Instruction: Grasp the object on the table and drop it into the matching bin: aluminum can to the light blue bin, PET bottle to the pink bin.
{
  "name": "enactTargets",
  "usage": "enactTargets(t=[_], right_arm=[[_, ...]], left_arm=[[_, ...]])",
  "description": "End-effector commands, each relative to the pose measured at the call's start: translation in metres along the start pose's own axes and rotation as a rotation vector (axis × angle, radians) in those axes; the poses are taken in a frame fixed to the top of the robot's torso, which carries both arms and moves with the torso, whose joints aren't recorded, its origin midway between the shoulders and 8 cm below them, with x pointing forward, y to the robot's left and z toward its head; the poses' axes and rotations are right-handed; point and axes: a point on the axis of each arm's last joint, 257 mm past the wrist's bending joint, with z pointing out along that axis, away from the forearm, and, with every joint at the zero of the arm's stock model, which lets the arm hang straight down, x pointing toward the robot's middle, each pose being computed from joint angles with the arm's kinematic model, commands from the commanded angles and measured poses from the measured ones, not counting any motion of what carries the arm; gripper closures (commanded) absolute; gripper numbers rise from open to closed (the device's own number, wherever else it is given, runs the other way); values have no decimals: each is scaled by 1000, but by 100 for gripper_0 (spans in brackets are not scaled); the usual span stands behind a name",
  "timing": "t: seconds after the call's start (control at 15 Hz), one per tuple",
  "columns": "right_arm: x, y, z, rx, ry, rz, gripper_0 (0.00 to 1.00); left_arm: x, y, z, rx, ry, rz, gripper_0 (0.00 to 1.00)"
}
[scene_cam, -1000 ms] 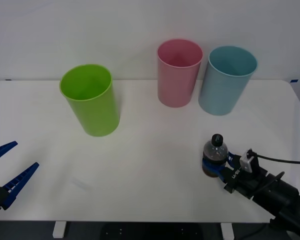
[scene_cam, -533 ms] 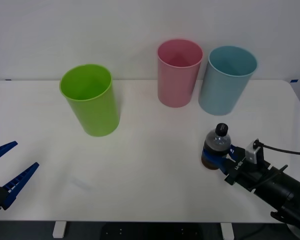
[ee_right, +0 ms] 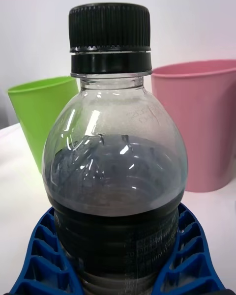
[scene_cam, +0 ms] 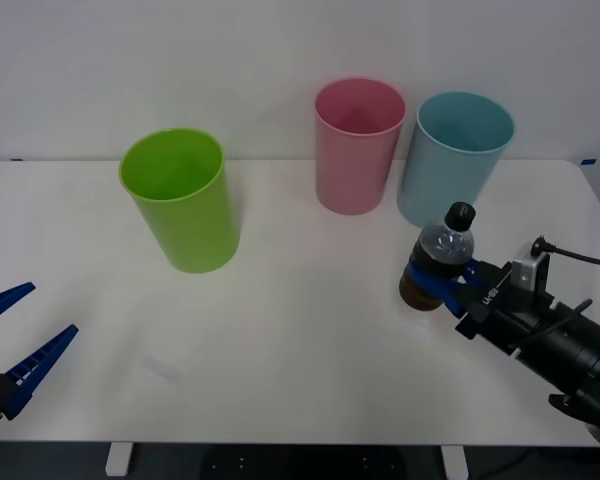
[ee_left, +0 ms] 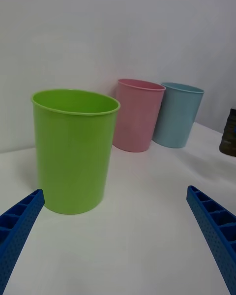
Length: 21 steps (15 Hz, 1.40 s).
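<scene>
The PET bottle [scene_cam: 438, 262], small and clear with dark liquid and a black cap, hangs above the white table [scene_cam: 310, 340] at the right. My right gripper [scene_cam: 436, 283] is shut on its lower body, and the blue fingers [ee_right: 194, 260] hug the bottle [ee_right: 115, 177] on both sides. The pink bin [scene_cam: 358, 145] stands at the back, beyond and left of the bottle, with the light blue bin [scene_cam: 452, 158] just right of it. My left gripper [scene_cam: 15, 345] stands open at the table's near left edge; its fingers [ee_left: 211, 226] frame the lime green bin, with the pink bin [ee_left: 137, 114] and the light blue bin [ee_left: 178, 113] farther back.
A lime green bin [scene_cam: 182, 198] stands at the left middle of the table, also close ahead in the left wrist view [ee_left: 73, 150]. A black cable [scene_cam: 580, 258] runs from the right wrist off the right edge.
My right gripper has lifted the bottle off the table and carried it up and slightly right, toward the bins. The left arm has stayed still.
</scene>
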Motion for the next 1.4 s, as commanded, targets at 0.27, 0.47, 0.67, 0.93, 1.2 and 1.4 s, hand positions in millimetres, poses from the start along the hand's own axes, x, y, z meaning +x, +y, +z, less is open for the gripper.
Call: enactTargets(t=[0.27, 0.47, 0.67, 0.93, 1.2, 1.4], right_arm=[[-56, 1, 5, -28, -64, 51, 100], [-87, -2, 11, -46, -106, 70, 100], [-116, -4, 23, -78, -140, 91, 100], [-151, -6, 39, -116, -171, 104, 100], [-172, -16, 58, -108, -168, 32, 100], [-180, -31, 78, -95, -150, -32, 100]], left_arm=[[0, 0, 0, 0, 0, 0, 0], [0, 0, 0, 0, 0, 0, 0], [0, 0, 0, 0, 0, 0, 0], [0, 0, 0, 0, 0, 0, 0], [0, 0, 0, 0, 0, 0, 0], [0, 0, 0, 0, 0, 0, 0]])
